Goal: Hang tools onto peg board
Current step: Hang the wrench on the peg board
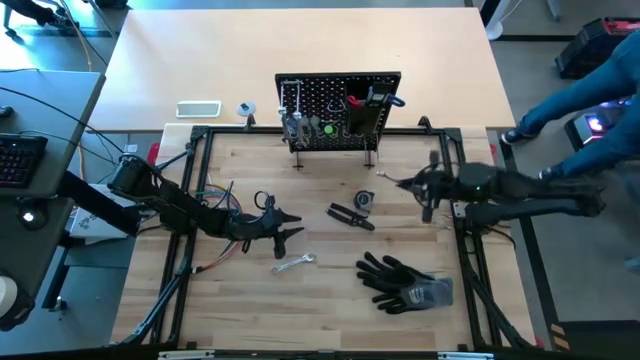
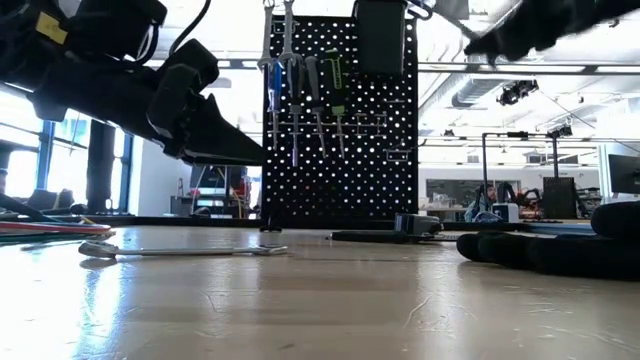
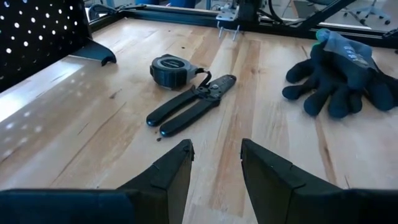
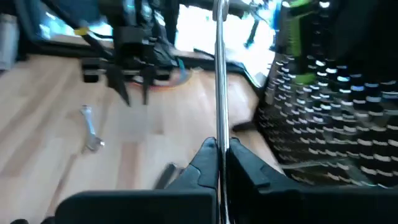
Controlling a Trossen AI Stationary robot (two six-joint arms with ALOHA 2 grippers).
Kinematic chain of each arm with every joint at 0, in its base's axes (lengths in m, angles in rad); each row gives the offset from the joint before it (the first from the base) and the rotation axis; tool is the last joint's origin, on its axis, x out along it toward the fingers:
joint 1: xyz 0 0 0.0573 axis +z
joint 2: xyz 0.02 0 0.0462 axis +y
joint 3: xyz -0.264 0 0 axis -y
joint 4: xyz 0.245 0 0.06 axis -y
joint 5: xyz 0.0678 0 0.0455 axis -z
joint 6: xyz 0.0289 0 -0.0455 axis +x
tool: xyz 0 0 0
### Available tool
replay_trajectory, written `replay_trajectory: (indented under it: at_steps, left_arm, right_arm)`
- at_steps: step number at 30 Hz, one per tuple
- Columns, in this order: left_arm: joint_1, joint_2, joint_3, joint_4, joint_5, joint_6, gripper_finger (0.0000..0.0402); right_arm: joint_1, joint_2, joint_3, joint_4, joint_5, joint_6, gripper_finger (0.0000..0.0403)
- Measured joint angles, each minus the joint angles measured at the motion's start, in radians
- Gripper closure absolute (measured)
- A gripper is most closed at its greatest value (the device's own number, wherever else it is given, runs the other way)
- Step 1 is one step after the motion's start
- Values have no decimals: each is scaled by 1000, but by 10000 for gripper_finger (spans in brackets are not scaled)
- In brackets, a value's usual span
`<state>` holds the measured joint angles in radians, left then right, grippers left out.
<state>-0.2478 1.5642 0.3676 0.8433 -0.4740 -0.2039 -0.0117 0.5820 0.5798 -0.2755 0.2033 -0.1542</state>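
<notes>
The black peg board (image 1: pixel 338 110) stands upright at the table's far middle, with several tools (image 2: pixel 300 90) hanging on its front beside a black bin (image 1: pixel 362 115). My right gripper (image 1: pixel 398 183) is in front of the board's right end, above the table, shut on a thin silver tool (image 4: pixel 219 74). My left gripper (image 1: pixel 295 225) is open over the table's left middle with nothing between its fingers (image 3: pixel 168 174). Flat on the wood lie a silver wrench (image 1: pixel 294 264) and black pliers (image 1: pixel 350 216). My right gripper pinches the thin silver tool between its two shut fingers, at a spot along its shaft (image 4: pixel 219 134). The fingers come roughly level from the table's right side. The tool sticks out past the fingertips, lifted clear of the table; which end is held I cannot tell.
A tape measure (image 1: pixel 363 200) lies by the pliers, and black gloves (image 1: pixel 405 283) lie at the near right. Coloured wires (image 1: pixel 215 200) trail by the left arm. A black frame (image 1: pixel 195 140) rims the wooden top. A person (image 1: pixel 590 90) is beyond the table's right edge.
</notes>
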Motion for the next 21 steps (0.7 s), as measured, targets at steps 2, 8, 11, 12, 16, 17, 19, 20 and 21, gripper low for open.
replay_trajectory:
  at_steps: [2,8,11,12,16,17,19,20,21]
  left_arm:
    - [0,0,0,0,0,-3,268]
    - [0,0,0,4,-5,-20,268]
    - [11,5,0,51,-11,-20,268]
    - [19,12,0,78,-15,-21,268]
    - [61,79,13,225,-41,-30,268]
    - [73,104,27,259,-42,-30,268]
    - [94,165,66,315,-39,-30,268]
    - [104,202,92,337,-36,-30,268]
    - [112,236,122,355,-33,-30,268]
  right_arm:
    - [-28,-19,-119,141,-51,-9,399]
    - [-151,-19,-386,465,-182,36,399]
    - [-188,-19,-464,614,-197,65,399]
    - [-191,-19,-484,650,-175,67,399]
    - [-182,-11,-528,706,-50,67,399]
    - [-174,-7,-531,706,-17,66,399]
    - [-154,14,-531,711,31,62,399]
    - [-142,23,-531,712,59,59,399]
    - [-128,35,-531,719,86,55,399]
